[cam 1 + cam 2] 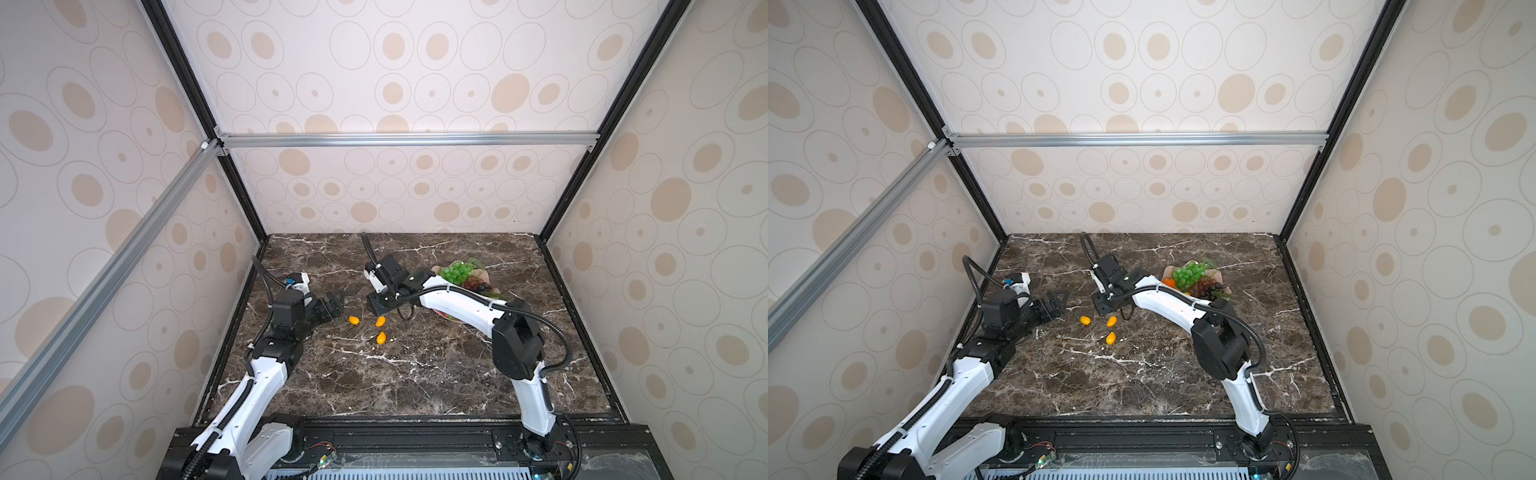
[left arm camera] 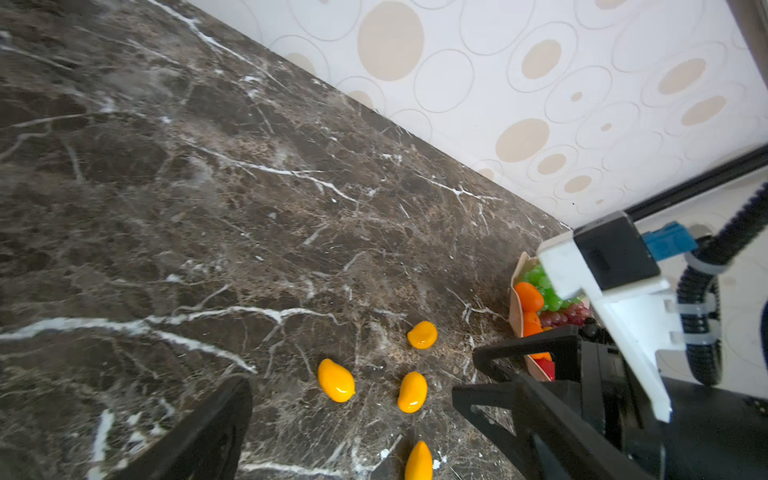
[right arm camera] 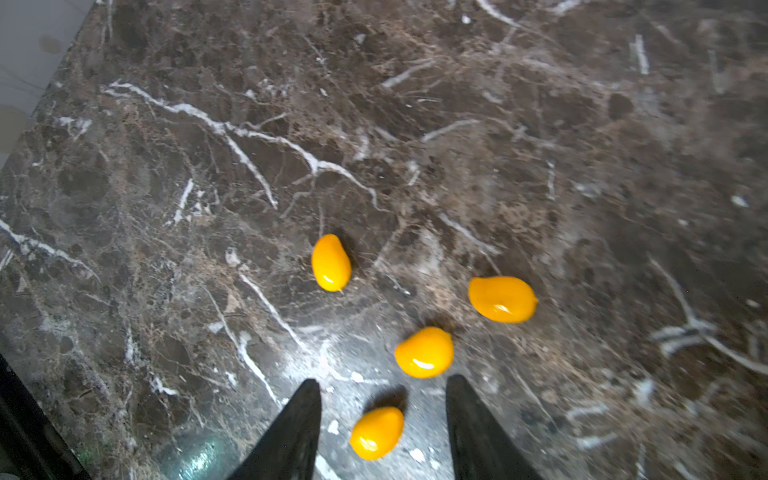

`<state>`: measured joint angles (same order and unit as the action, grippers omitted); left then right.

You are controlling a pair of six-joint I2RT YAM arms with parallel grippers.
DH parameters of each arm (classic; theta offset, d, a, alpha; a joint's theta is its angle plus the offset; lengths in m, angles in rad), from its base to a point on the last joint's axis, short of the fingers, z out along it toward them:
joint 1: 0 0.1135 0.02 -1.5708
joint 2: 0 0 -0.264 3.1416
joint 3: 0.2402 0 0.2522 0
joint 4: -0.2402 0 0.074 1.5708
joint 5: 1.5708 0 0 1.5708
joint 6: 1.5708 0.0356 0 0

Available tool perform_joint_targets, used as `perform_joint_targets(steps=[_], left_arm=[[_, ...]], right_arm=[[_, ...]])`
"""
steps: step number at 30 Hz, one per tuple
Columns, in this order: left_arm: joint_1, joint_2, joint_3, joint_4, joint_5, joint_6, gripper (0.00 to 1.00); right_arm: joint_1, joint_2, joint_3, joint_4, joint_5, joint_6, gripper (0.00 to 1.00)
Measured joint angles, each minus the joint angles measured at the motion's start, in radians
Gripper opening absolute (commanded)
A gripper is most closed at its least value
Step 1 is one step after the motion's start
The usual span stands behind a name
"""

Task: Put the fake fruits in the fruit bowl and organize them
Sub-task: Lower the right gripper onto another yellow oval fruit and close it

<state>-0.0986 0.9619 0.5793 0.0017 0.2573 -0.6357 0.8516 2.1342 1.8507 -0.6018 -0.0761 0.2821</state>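
**Kumquats (image 1: 381,338) lie loose, left of the fruit bowl (image 1: 1168,272)**

On the marble table (image 1: 415,374), left of the bowl and apart from it, three kumquats show in both top views. A fourth kumquat (image 3: 376,433) lies under the right gripper (image 3: 382,380), which hides it from above. That gripper's fingers stand about half apart well above it, gripping nothing. Farther left of the bowl, the left gripper (image 1: 340,307) is spread wide and empty, facing the kumquats. The right arm (image 1: 453,303) crosses the bowl's near side and covers it. Behind the arm, green grapes (image 1: 1188,274), red-purple grapes (image 1: 1207,286) and a tangerine (image 1: 1169,282) sit in the bowl.
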Motion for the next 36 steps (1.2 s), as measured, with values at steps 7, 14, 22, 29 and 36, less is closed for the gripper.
perform_joint_targets(steps=[7, 14, 22, 29, 36], left_arm=[[0.160, -0.063, -0.017, -0.050, 0.092, -0.004, 0.98], [0.211, -0.089, -0.022, -0.068, 0.145, -0.006, 0.98], [0.215, -0.084, -0.031, -0.068, 0.166, -0.018, 0.98], [0.215, -0.078, -0.031, -0.066, 0.169, -0.021, 0.98], [0.215, -0.077, -0.033, -0.066, 0.169, -0.022, 0.98]], right_arm=[[0.036, 0.165, 0.202, -0.076, -0.034, -0.018, 0.49], [0.038, 0.325, 0.414, -0.181, -0.053, -0.032, 0.49], [0.039, 0.466, 0.650, -0.286, -0.055, -0.042, 0.48], [0.039, 0.545, 0.758, -0.338, -0.051, -0.046, 0.46], [0.039, 0.587, 0.784, -0.364, -0.060, -0.045, 0.45]])
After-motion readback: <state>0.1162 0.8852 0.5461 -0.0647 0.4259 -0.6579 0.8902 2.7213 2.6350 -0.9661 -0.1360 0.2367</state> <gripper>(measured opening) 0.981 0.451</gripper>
